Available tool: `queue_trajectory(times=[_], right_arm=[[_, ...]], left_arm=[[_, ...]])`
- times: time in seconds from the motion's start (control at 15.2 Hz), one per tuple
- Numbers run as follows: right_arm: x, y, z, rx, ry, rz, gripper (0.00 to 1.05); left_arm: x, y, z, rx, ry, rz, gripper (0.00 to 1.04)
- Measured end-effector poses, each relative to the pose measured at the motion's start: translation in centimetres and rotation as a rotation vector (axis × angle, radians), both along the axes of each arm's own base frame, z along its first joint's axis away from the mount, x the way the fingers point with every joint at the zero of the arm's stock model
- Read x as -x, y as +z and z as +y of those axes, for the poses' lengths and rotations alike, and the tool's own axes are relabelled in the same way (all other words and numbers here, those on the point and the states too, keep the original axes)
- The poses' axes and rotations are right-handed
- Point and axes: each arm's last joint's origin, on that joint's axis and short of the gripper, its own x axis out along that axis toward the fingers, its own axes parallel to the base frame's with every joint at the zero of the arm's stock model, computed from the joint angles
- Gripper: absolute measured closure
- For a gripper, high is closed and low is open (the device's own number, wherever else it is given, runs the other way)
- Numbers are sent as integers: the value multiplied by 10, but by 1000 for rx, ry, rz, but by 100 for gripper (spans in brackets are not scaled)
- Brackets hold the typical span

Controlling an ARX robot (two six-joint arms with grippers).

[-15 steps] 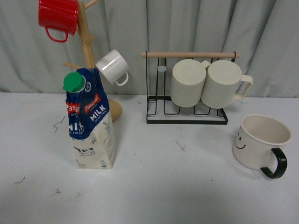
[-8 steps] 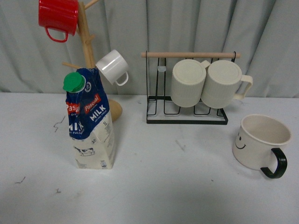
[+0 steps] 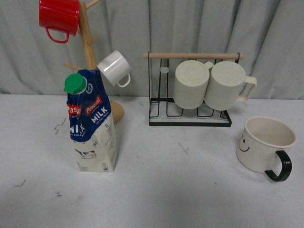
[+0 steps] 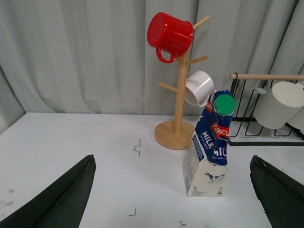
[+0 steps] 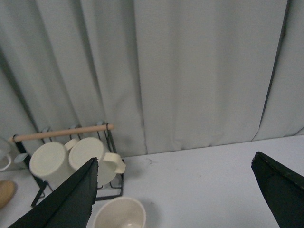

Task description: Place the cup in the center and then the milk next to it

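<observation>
Nothing's moved since a sec ago: cup (image 3: 263,142) sits far right, milk (image 3: 92,123) upright at left, well apart, my left gripper (image 4: 172,158) & right gripper (image 5: 174,159) both spread wide w/ nothing held, so neither placement's done yet, cup goes first.

Cream cup (image 3: 265,142), black handle; blue-white milk (image 3: 92,124), green cap.

Front view faces curtain (image 3: 199,28); 2 wrist views share rack (image 5: 61,133).
</observation>
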Motion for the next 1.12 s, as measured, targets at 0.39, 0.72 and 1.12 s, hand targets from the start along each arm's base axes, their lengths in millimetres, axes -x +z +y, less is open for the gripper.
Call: queue_trajectory(times=[0.39,0.72,1.12], right_arm=[[-183,-45,3,-257,10,632,6],[-197,-84,24,-197,68,833,6],[-203,-113,27,-178,59,916,6]], left_arm=[[0,0,0,0,0,0,7],[0,0,0,0,0,0,7],[0,0,0,0,0,0,7]])
